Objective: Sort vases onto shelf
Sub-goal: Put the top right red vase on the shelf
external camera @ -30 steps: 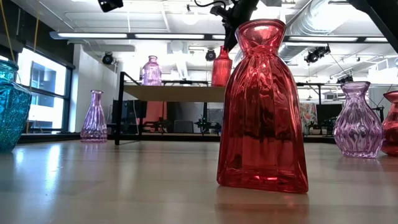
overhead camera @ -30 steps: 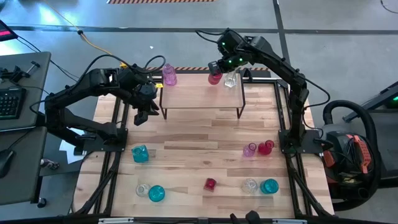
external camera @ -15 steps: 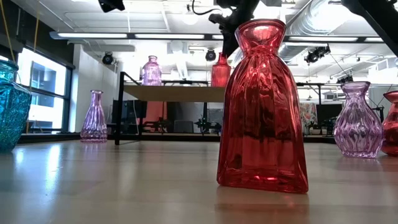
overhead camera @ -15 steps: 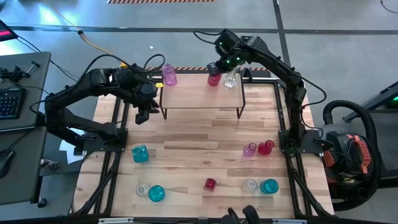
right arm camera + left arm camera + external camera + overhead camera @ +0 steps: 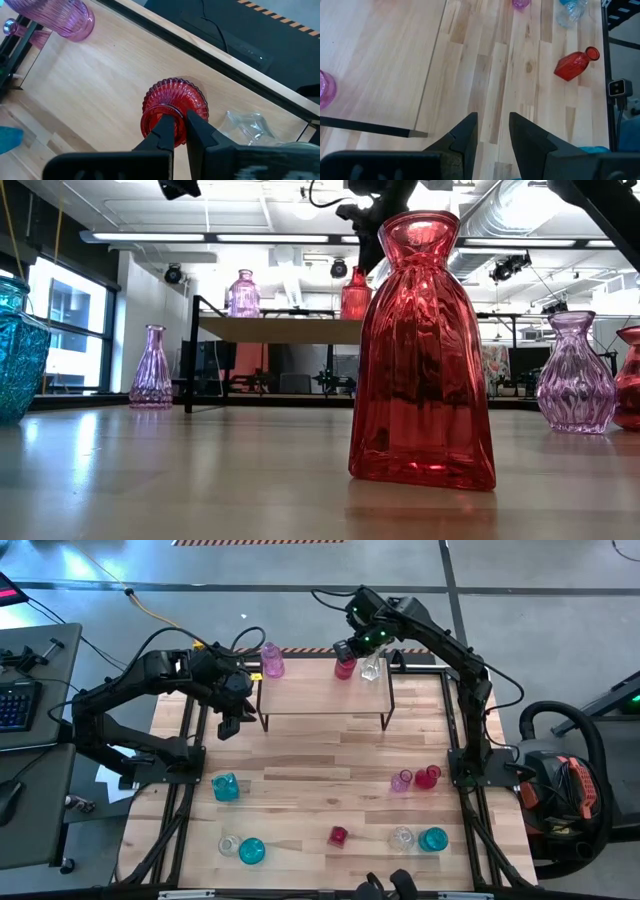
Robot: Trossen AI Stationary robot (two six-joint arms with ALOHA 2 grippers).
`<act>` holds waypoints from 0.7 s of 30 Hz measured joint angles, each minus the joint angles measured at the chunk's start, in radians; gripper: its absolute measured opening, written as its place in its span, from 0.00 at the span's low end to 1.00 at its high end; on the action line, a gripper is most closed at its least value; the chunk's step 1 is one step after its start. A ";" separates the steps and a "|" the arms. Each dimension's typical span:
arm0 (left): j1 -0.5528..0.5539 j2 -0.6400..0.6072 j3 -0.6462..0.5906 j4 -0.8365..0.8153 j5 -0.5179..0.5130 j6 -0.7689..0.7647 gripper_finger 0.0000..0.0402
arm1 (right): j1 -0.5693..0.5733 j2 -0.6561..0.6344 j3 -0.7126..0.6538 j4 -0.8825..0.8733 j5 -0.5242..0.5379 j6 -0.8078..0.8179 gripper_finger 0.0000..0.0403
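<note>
1. Right gripper (image 5: 180, 131) sits over the far edge of the shelf (image 5: 320, 698), its fingers pinched on the neck of the red vase (image 5: 174, 102). In the right wrist view the ribbed body spreads out below the fingertips and appears to rest on the shelf top.
2. You have two neighbours up there: a clear vase (image 5: 371, 668) just beside the red one, and a pink vase (image 5: 271, 661) at the shelf's far left corner, well apart.
3. Left gripper (image 5: 491, 131) hovers off the shelf's left end above the table (image 5: 320, 790), fingers slightly apart and holding nothing. Treat it as waiting.
4. Judgement: placement of the red vase looks nearly done; release and retreat remain.
5. Risk: the clear vase stands close on the right. If you open wide or pull away sideways, a finger could clip it and knock it off the far edge.
6. Risk: the red vase sits near the shelf's back rim. A drag on the neck during lift-off could tip it; glass on bare wood will slide easily.
7. Risk: if the base is not fully seated, letting go would drop it and it may rock. I cannot confirm contact from the low view, where another red vase (image 5: 422, 350) blocks much of the shelf.
8. Remaining vases, teal, pink, red and clear, stand on the table nearer you, well apart from the shelf.
</note>
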 joint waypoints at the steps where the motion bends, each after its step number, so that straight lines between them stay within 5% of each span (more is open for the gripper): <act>1: 0.000 0.000 0.000 0.000 0.000 0.000 0.26 | 0.000 0.000 0.000 0.000 -0.001 0.000 0.00; 21: 0.000 0.000 0.000 0.000 0.000 0.000 0.26 | 0.000 0.000 0.000 -0.002 -0.004 -0.007 0.05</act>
